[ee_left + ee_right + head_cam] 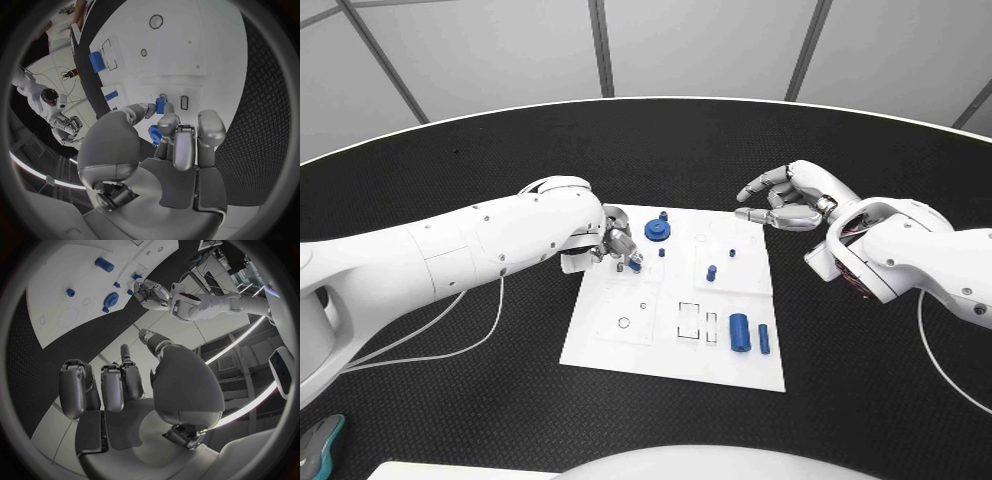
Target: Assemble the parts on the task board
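Left hand (607,247) pinches upright peg (633,264)

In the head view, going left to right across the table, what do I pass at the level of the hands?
Left hand, pinching a small blue part → blue round part on the task board → right hand, beyond the board's far right corner, fingers curled and holding nothing.

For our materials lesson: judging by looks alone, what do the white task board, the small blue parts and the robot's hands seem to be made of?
White task board: probably matte plastic, flat and glare-free.
Small blue cylinder part: likely moulded plastic, with uniform colour and a soft sheen.
Silver left hand and right hand: metal or metallic-coated plastic, showing bright highlights; I cannot tell which.
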Controlling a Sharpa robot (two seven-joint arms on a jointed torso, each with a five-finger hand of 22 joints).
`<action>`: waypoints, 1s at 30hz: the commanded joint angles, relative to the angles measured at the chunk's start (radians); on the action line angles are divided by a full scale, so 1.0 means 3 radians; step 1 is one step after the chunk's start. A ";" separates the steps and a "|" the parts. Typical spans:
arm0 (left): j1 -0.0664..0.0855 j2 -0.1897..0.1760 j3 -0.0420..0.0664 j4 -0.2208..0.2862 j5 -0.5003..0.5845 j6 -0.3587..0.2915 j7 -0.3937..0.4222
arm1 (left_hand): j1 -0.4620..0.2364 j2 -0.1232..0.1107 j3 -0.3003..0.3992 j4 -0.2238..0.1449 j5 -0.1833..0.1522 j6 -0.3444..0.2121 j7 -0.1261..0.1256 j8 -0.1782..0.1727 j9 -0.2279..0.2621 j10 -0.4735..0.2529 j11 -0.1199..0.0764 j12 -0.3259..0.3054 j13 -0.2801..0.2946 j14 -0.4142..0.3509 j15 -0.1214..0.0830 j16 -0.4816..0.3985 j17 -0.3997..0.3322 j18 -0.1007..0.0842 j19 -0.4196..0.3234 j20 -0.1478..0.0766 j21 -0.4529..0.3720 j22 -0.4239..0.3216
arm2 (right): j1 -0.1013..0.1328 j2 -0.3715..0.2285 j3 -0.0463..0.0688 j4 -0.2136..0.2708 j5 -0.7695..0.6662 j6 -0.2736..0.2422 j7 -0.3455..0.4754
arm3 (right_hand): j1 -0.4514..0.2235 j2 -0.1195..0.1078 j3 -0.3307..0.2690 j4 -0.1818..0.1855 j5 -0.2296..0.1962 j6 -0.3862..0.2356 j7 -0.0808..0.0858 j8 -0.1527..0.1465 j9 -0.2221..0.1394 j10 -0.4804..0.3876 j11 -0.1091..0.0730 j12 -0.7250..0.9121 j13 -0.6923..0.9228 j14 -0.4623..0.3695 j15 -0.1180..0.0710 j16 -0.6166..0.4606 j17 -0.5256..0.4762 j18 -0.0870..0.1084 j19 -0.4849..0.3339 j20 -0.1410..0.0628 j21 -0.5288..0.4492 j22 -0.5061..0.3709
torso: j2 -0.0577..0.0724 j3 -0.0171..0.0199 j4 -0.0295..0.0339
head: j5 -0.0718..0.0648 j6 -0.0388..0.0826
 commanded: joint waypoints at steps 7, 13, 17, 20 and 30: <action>0.0000 -0.0010 0.0000 0.0025 0.0006 -0.0014 0.0006 | 0.0029 -0.0008 0.0553 -0.0579 0.0021 0.0023 -0.0005 0.0000 0.0006 0.0023 -0.0004 0.0025 0.0010 0.0251 -0.0018 0.0020 0.0510 -0.0057 0.0025 -0.0005 0.0018 0.0007 | 0.0000 0.0000 0.0000 -0.0002 0.0000 0.0001 0.0000 | 0.0000 0.0010 0.0002 0.0025 0.0011 -0.0021 -0.0005 0.0021 0.0004 -0.0002 -0.0010 -0.0002 0.0410 0.0247 -0.0015 -0.0009 0.0465 0.0030 0.0103 -0.0023 -0.0018 0.0431 | 0.0007 -0.0002 0.0004 | 0.0002 -0.0008; 0.0000 -0.0009 0.0000 0.0030 0.0011 0.0025 -0.0004 | 0.0029 -0.0008 0.0553 -0.0579 0.0021 0.0023 -0.0005 0.0000 0.0006 0.0023 -0.0004 0.0025 0.0010 0.0251 -0.0018 0.0020 0.0510 -0.0057 0.0025 -0.0005 0.0018 0.0007 | 0.0000 0.0004 0.0000 -0.0004 0.0000 0.0005 0.0000 | -0.0005 0.0010 0.0000 0.0031 0.0013 -0.0022 -0.0005 0.0027 0.0006 0.0003 -0.0009 0.0004 0.0415 0.0249 -0.0015 -0.0008 0.0468 0.0029 0.0104 -0.0023 -0.0018 0.0431 | 0.0002 -0.0001 0.0001 | 0.0006 -0.0015; 0.0000 -0.0001 0.0000 0.0023 0.0011 0.0032 -0.0013 | 0.0029 -0.0008 0.0552 -0.0580 0.0025 0.0026 -0.0006 -0.0001 0.0006 0.0026 -0.0005 0.0027 0.0014 0.0251 -0.0019 0.0020 0.0510 -0.0057 0.0025 -0.0005 0.0019 0.0007 | 0.0000 0.0004 0.0000 -0.0004 0.0000 0.0006 0.0001 | -0.0005 0.0010 0.0000 0.0031 0.0013 -0.0022 -0.0005 0.0027 0.0006 0.0003 -0.0009 0.0004 0.0415 0.0249 -0.0015 -0.0008 0.0468 0.0029 0.0104 -0.0023 -0.0018 0.0431 | 0.0003 -0.0001 -0.0001 | 0.0008 -0.0015; -0.0001 0.0006 0.0000 0.0016 0.0011 0.0030 -0.0016 | 0.0029 -0.0008 0.0552 -0.0580 0.0025 0.0026 -0.0006 -0.0001 0.0006 0.0026 -0.0005 0.0027 0.0014 0.0251 -0.0019 0.0020 0.0510 -0.0057 0.0025 -0.0005 0.0019 0.0007 | 0.0000 0.0003 0.0000 -0.0003 0.0000 0.0006 0.0001 | -0.0005 0.0010 0.0000 0.0031 0.0013 -0.0022 -0.0005 0.0027 0.0006 0.0003 -0.0009 0.0004 0.0415 0.0249 -0.0015 -0.0008 0.0468 0.0029 0.0104 -0.0023 -0.0018 0.0431 | 0.0005 -0.0001 -0.0001 | 0.0007 -0.0015; -0.0002 0.0013 0.0000 0.0009 -0.0004 0.0040 -0.0027 | 0.0030 -0.0009 0.0552 -0.0581 0.0030 0.0028 -0.0007 -0.0002 0.0007 0.0026 -0.0006 0.0025 0.0010 0.0251 -0.0020 0.0021 0.0511 -0.0058 0.0027 -0.0005 0.0021 0.0011 | 0.0000 0.0001 0.0000 -0.0002 0.0000 0.0006 0.0000 | -0.0005 0.0010 0.0000 0.0031 0.0013 -0.0022 -0.0005 0.0027 0.0006 0.0003 -0.0009 0.0004 0.0415 0.0249 -0.0015 -0.0008 0.0468 0.0029 0.0104 -0.0023 -0.0018 0.0431 | 0.0005 -0.0001 0.0001 | 0.0005 -0.0025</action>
